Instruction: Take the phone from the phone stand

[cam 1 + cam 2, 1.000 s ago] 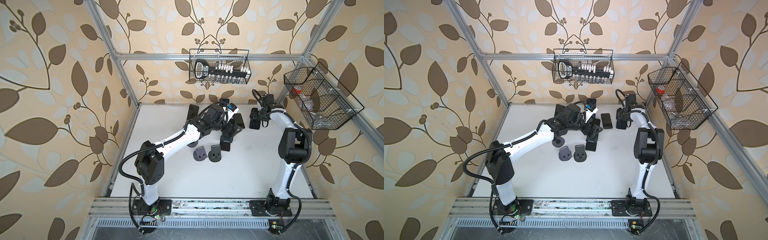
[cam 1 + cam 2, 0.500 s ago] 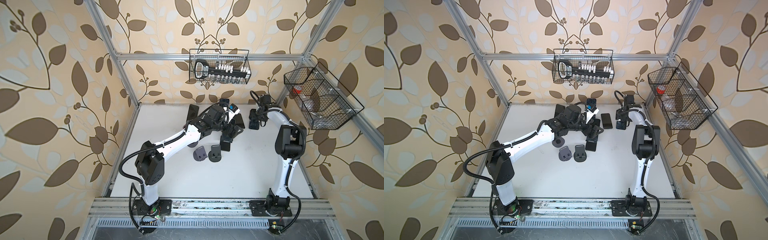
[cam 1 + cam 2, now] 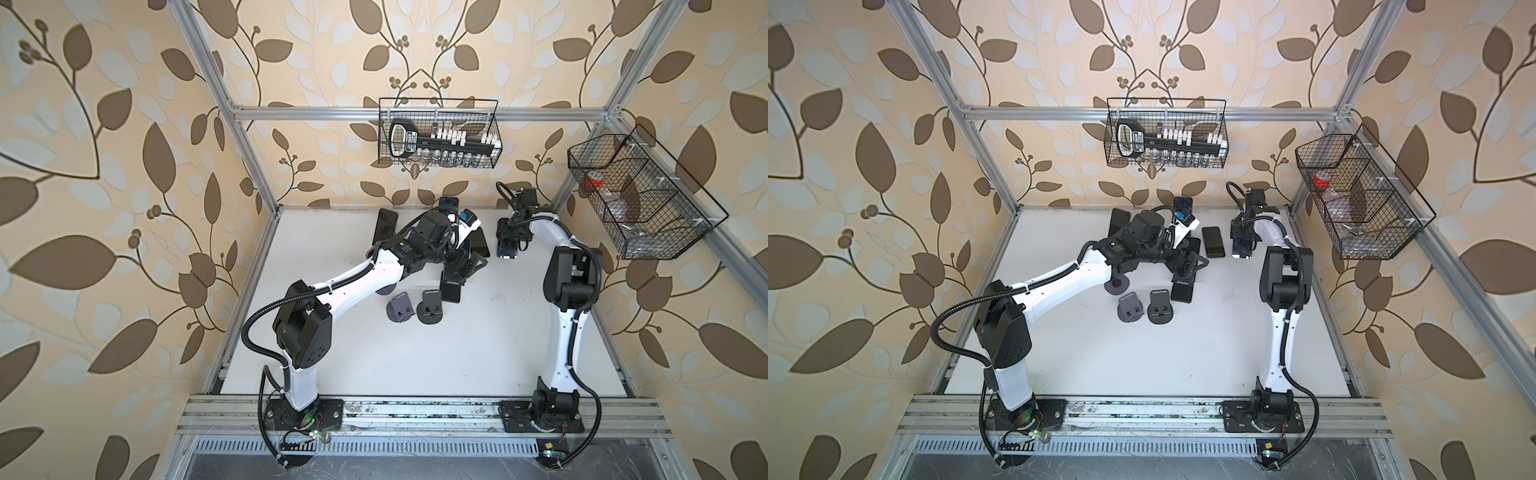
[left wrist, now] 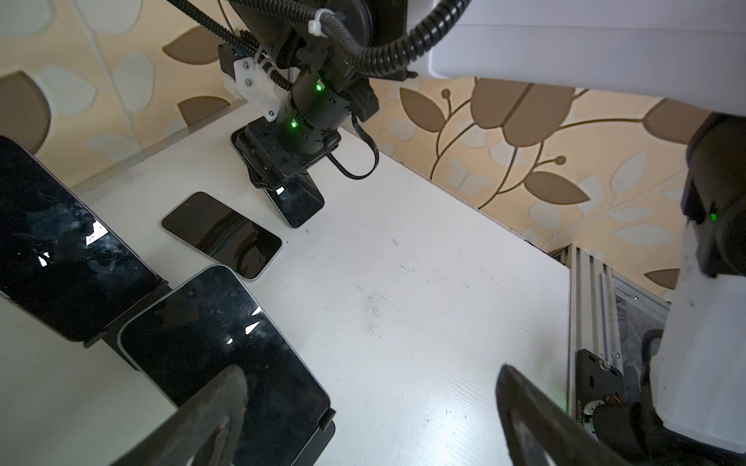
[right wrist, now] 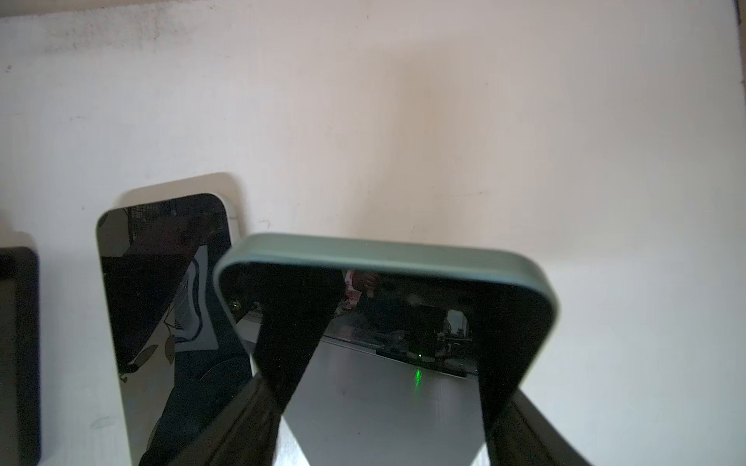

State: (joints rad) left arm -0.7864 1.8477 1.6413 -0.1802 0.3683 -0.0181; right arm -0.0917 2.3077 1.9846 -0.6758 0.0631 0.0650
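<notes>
A black phone leans on a dark phone stand, whose lip shows under the phone's lower corner. In both top views this phone sits mid-table, right under my left gripper. The left gripper is open, with one fingertip over the screen and nothing held. My right gripper is shut on a green-rimmed phone. That phone is tilted low over the table at the back right.
Two empty stands stand near the middle. One more phone lies flat beside the held one, and another rests on a stand. Further phones are at the back. Wire baskets hang on the walls.
The right arm's elbow has swung a little to the left while its gripper stays at nearly the same spot with the phone. The left arm has hardly moved.
</notes>
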